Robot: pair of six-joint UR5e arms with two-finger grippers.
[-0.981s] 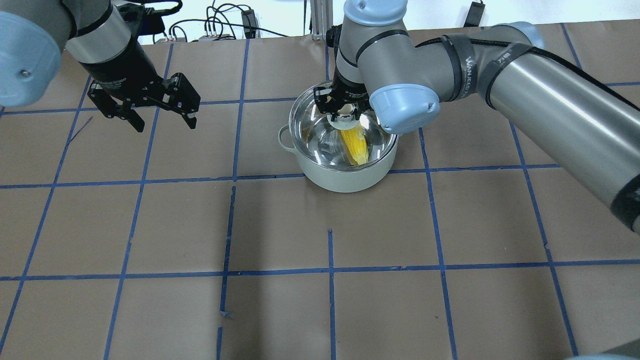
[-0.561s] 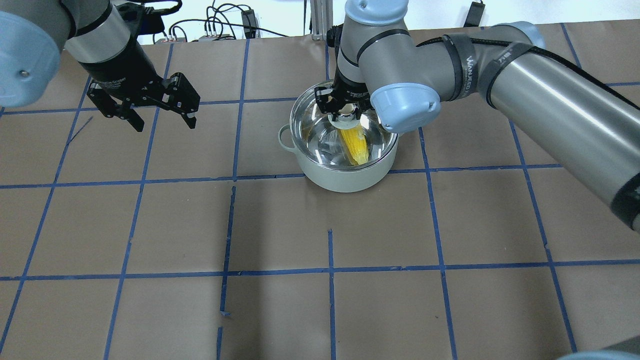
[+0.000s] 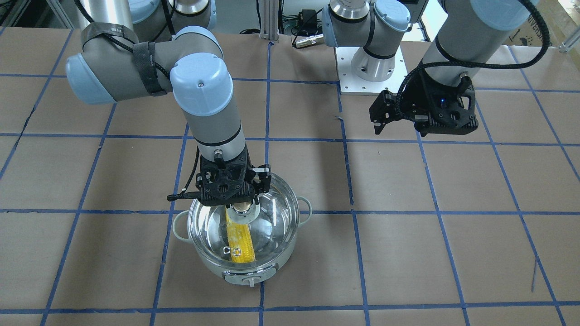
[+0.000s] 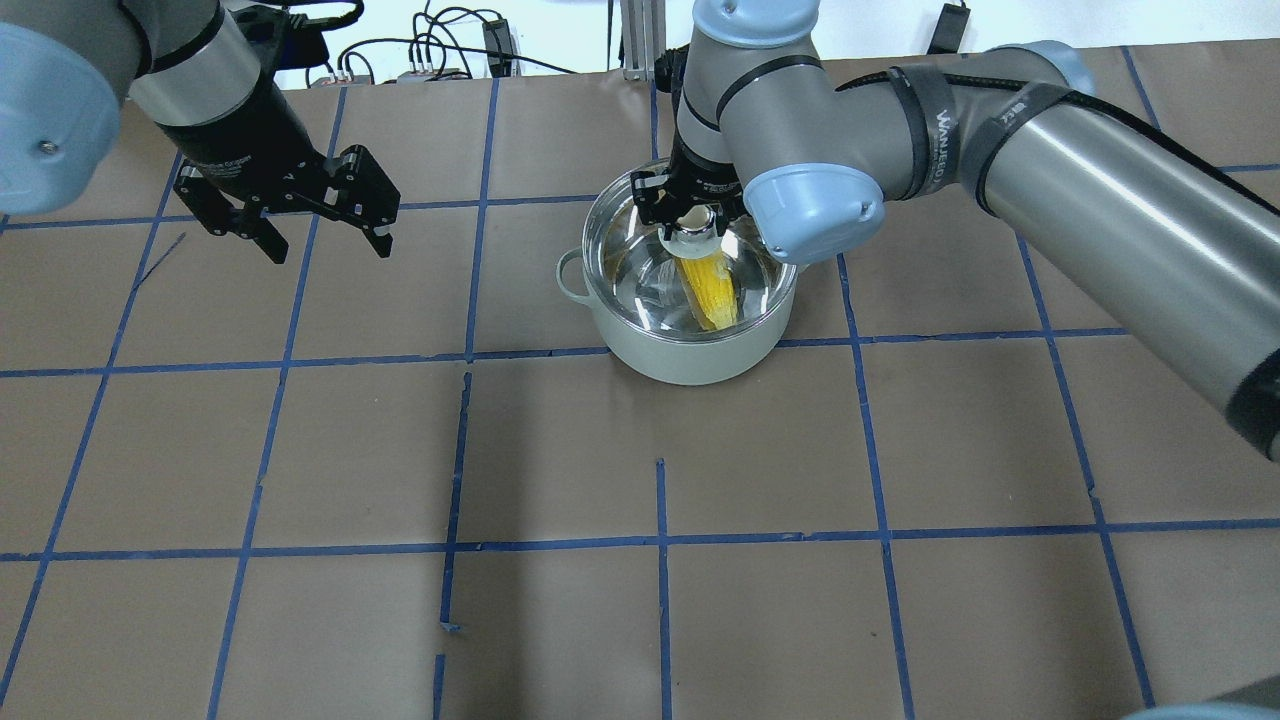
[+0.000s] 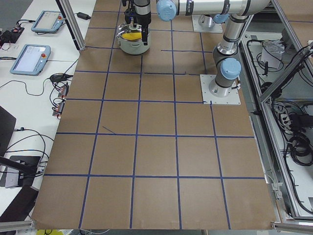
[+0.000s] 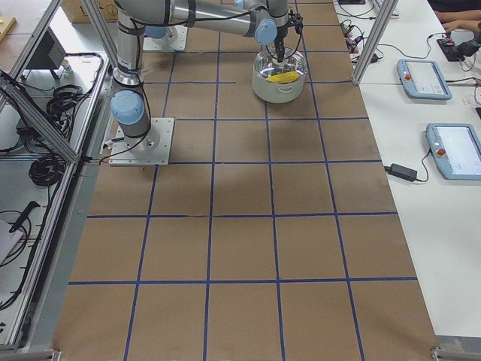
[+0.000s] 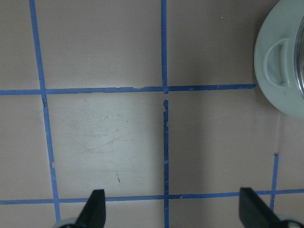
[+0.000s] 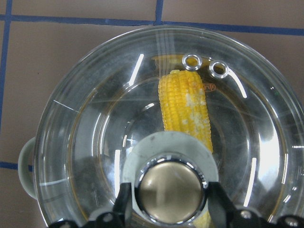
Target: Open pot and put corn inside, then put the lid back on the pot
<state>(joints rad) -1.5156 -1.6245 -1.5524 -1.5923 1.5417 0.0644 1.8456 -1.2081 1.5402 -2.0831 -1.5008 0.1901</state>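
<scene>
The mint-green pot (image 4: 690, 360) stands on the table at centre back, its control knob (image 3: 250, 281) facing away from me. The yellow corn (image 4: 710, 290) lies inside it, seen through the clear glass lid (image 3: 276, 213) that covers the pot. My right gripper (image 4: 690, 215) points straight down and is opening around the lid's brass knob (image 8: 171, 190), with a finger on each side. The vent rings (image 8: 205, 64) sit over the corn (image 8: 185, 104). My left gripper (image 4: 325, 235) is open and empty, hovering left of the pot, whose handle (image 7: 278, 59) shows at the left wrist view's edge.
Brown paper with a blue tape grid (image 4: 660, 540) covers the table. Cables (image 4: 440, 50) lie beyond the table's back edge. Touch-screen pendants (image 5: 30, 58) lie on a side table. The arm bases (image 3: 371, 68) stand on the robot's side.
My right gripper and arm have stayed in place over the pot. The pot, corn and left arm have not moved.
</scene>
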